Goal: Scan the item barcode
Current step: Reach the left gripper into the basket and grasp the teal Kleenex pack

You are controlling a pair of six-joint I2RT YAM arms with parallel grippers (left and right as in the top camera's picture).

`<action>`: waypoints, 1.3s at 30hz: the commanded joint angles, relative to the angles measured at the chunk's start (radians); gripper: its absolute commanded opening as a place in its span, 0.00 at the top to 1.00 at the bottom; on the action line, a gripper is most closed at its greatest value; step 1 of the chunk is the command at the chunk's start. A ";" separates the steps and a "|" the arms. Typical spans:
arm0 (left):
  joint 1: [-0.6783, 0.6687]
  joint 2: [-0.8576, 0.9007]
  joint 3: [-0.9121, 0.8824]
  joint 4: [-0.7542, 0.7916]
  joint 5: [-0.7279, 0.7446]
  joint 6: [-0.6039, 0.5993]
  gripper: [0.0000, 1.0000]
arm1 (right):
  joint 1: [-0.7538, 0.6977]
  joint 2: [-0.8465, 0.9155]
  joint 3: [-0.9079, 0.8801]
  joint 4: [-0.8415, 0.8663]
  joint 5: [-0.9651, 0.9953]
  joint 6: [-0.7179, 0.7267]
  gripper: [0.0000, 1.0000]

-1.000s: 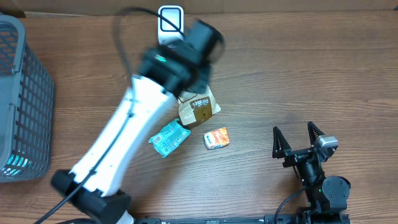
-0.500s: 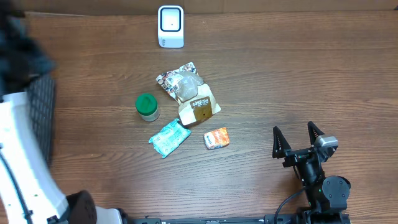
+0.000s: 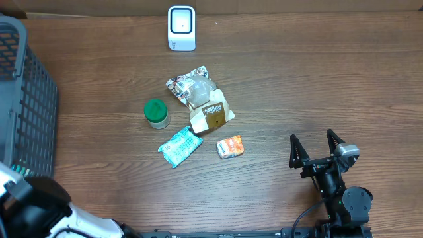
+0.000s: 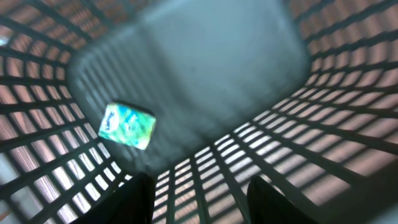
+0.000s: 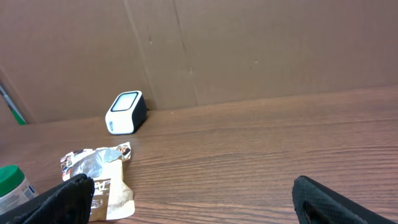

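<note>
The left wrist view looks down into the grey mesh basket [image 4: 323, 81]. A green and white packet [image 4: 127, 126] lies on the basket floor, apart from my left gripper [image 4: 205, 205]. That gripper is open with nothing between its dark fingers [image 4: 140, 199]. In the overhead view the left arm [image 3: 33, 208] shows, at the bottom left beside the basket [image 3: 26, 106]. The white barcode scanner [image 3: 181, 28] stands at the table's far edge. My right gripper [image 3: 316, 151] rests open and empty at the lower right, facing the scanner [image 5: 126, 112].
Mid-table lie a silver packet [image 3: 192, 86], a brown pouch [image 3: 211, 114], a green-lidded jar [image 3: 156, 113], a teal packet [image 3: 180, 146] and a small orange box [image 3: 230, 146]. A cardboard wall [image 5: 249, 50] backs the table.
The left arm swung from over the items near the scanner to the left, over the basket, then drew back to the bottom left corner. The right arm has not moved.
</note>
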 commanded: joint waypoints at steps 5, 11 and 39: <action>0.016 0.077 -0.162 0.027 -0.105 0.025 0.40 | -0.002 -0.010 -0.011 0.004 0.001 -0.001 0.00; 0.086 0.077 -0.390 0.161 -0.131 0.046 0.25 | -0.002 -0.010 -0.011 0.004 0.001 -0.001 0.00; 0.104 0.077 -0.805 0.613 -0.174 0.167 0.46 | -0.002 -0.010 -0.011 0.004 0.001 -0.001 0.00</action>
